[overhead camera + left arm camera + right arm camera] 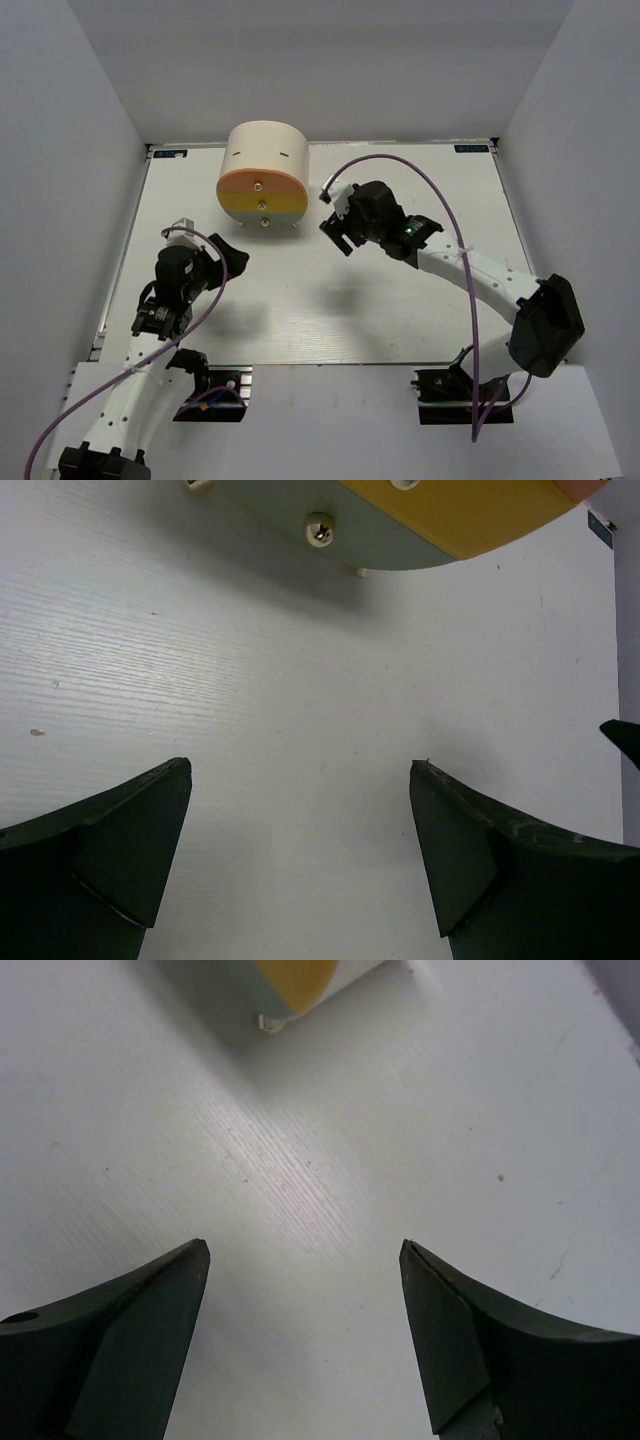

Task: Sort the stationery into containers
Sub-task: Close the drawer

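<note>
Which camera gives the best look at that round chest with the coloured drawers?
The top external view: it shows the whole chest, cream shell and three coloured drawer fronts. The left wrist view catches only its lower edge with a knob; the right wrist view, just a small corner at the top.

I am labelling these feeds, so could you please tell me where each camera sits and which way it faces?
Top external: high behind the robot, looking down on the table, chest, left arm and right arm.
Left wrist: on the left arm, facing tabletop and the chest's lower edge; open left fingers show.
Right wrist: on the right arm, facing tabletop and the chest's edge; open right fingers show.
Shared: all three see the chest.
</note>
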Available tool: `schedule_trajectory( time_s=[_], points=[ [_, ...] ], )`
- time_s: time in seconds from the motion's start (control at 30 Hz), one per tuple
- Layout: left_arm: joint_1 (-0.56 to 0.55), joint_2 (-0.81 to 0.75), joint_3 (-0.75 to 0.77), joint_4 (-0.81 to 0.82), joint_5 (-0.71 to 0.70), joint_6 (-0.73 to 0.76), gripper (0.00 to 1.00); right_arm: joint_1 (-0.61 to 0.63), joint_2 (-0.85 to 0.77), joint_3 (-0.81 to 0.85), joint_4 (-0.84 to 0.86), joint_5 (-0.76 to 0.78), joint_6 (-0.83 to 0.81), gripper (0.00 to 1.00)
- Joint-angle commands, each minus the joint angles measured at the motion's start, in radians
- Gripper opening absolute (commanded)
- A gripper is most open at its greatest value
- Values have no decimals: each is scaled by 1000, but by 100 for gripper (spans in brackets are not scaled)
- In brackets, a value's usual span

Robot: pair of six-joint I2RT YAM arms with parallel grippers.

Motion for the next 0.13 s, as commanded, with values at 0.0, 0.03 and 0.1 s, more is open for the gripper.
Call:
schedule_trajectory(
  time_s=[0.0,0.03,0.1],
  points=[
    [-3,-3,45,31,32,45,100,-14,-66,-8,41,78,20,82],
    [-3,-3,45,31,32,46,100,-18,-67,-11,53,89,30,84],
    [-3,-3,45,20,32,55,100,-35,-88,-8,72,72,25,89]
  ],
)
